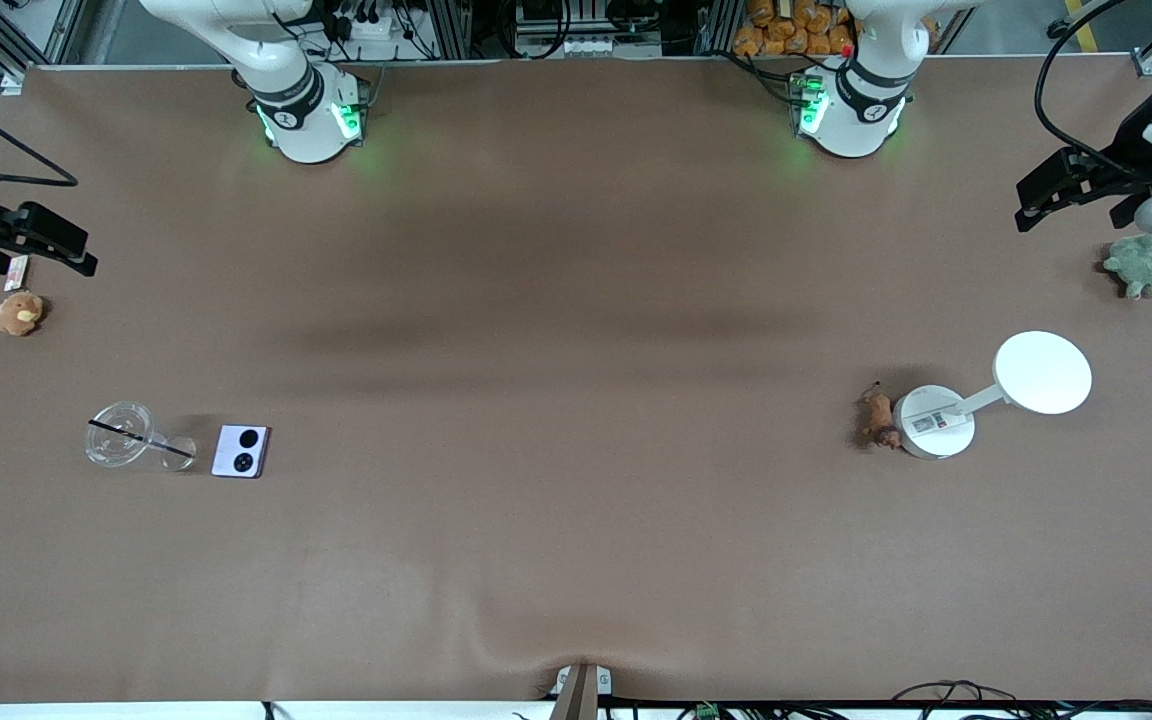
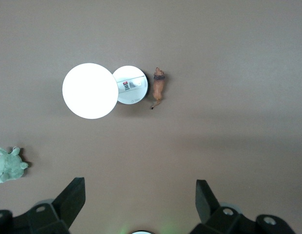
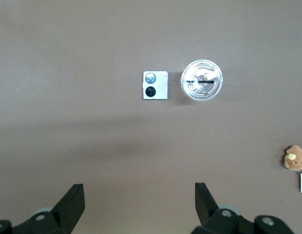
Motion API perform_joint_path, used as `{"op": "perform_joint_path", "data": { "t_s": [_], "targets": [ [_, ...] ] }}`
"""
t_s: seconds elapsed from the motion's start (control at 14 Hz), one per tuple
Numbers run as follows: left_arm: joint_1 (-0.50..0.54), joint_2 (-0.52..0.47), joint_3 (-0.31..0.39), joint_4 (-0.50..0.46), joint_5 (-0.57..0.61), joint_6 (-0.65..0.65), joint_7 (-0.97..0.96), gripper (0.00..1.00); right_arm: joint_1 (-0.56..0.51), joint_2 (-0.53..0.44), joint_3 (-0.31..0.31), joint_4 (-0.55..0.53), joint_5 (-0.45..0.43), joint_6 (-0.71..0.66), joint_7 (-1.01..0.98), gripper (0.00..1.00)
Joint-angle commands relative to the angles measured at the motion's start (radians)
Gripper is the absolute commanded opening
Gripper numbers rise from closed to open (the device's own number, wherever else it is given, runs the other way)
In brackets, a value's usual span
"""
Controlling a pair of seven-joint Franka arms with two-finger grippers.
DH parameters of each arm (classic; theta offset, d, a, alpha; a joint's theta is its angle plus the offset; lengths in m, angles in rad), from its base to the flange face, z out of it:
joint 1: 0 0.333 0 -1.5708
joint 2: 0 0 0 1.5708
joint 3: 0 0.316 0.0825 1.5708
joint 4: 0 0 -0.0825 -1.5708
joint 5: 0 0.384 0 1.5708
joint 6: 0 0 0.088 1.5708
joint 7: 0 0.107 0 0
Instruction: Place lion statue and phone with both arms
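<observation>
The lion statue [image 1: 878,418] is a tiny reddish-brown figurine lying on the table toward the left arm's end, touching a white round base [image 1: 934,422]. It also shows in the left wrist view [image 2: 158,87]. The phone [image 1: 241,450], lavender-white with two black circles, lies flat toward the right arm's end and shows in the right wrist view [image 3: 155,85]. My left gripper [image 1: 1046,195] is open and empty, high above the table near the green turtle; its own view [image 2: 140,195] shows bare table between the fingers. My right gripper [image 1: 71,245] is open and empty, high near the tan plush, as in its own view [image 3: 140,195].
The white base carries a white round disc [image 1: 1042,372] on a short arm. A clear cup with a black straw [image 1: 126,437] stands beside the phone. A green plush turtle [image 1: 1140,264] and a tan plush toy [image 1: 19,313] lie at the table's two ends.
</observation>
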Motion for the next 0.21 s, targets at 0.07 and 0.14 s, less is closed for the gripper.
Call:
{"op": "perform_joint_path", "data": {
  "t_s": [0.07, 0.14],
  "targets": [
    [-0.004, 0.011, -0.007, 0.030, 0.025, -0.023, -0.017, 1.00, 0.005, -0.005, -0.002, 0.012, 0.009, -0.028, 0.015, 1.00],
    [-0.004, 0.012, -0.007, 0.030, 0.024, -0.023, -0.017, 1.00, 0.005, -0.005, -0.002, 0.013, 0.009, -0.029, 0.017, 1.00]
  ]
}}
